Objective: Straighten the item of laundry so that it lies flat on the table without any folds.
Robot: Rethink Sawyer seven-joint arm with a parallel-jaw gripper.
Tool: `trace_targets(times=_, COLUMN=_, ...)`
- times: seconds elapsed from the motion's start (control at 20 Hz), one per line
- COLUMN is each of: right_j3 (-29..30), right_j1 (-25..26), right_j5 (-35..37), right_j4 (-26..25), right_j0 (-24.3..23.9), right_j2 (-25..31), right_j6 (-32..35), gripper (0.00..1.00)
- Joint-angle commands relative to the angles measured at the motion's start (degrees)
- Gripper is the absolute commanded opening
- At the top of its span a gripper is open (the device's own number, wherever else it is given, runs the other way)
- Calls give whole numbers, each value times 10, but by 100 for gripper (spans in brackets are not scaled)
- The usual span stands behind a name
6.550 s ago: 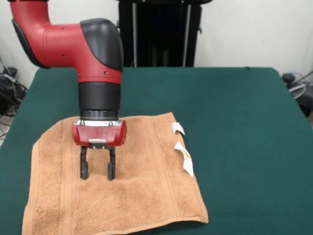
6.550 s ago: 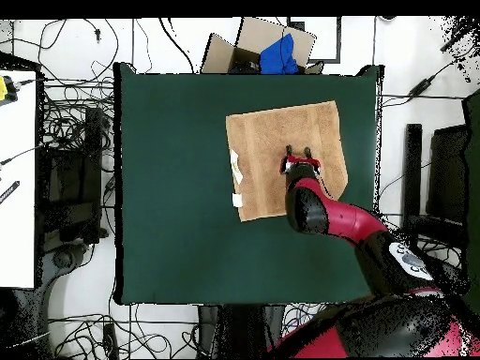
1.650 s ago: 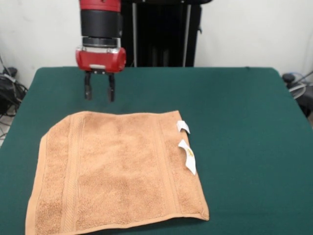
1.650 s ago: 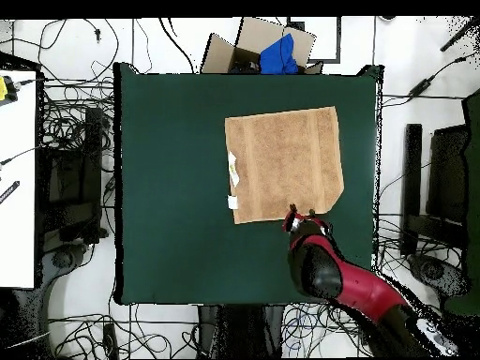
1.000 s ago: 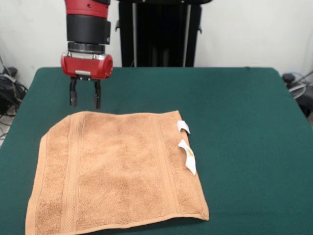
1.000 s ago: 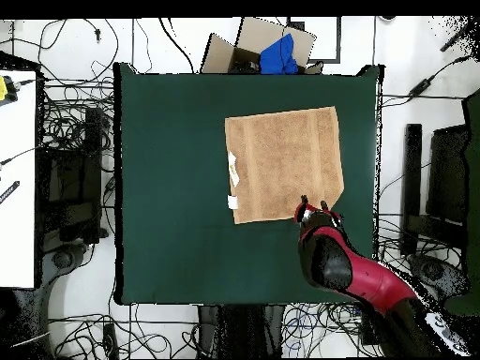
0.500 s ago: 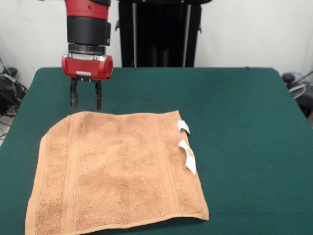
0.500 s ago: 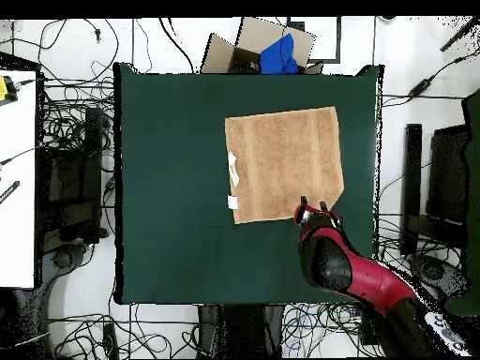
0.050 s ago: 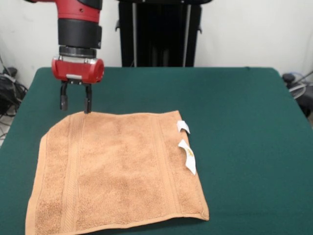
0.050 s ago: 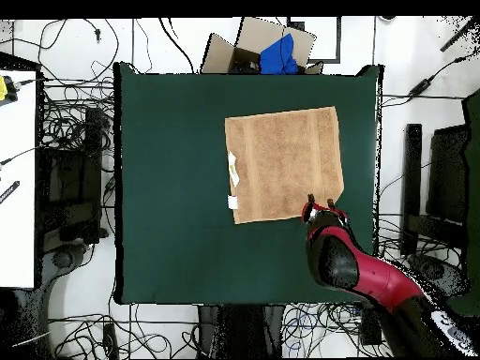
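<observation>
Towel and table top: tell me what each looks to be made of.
Towel: likely terry cloth, going by its matte orange-tan nap with flat woven bands near two edges. Table top: apparently a felt-like dark green cloth, matte and even, with no sheen or grain.

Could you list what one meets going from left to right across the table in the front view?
Red and black tool → orange-tan terry cloth towel → small white tags → bare dark green felt table.
</observation>
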Motion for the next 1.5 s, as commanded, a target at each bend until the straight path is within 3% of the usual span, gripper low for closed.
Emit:
trace_targets(times=0.05, right_j3=-68, right_j1=50, right_j5=46, right_j4=-42, right_j0=-9, right_j2=62, right_j6=40, gripper=100)
trace_targets(times=1.5, right_j3=-106, right_j1=91, right_j5=38, right_j4=-74, right_j0=-13, right_j2=59, right_j6=46, gripper=100)
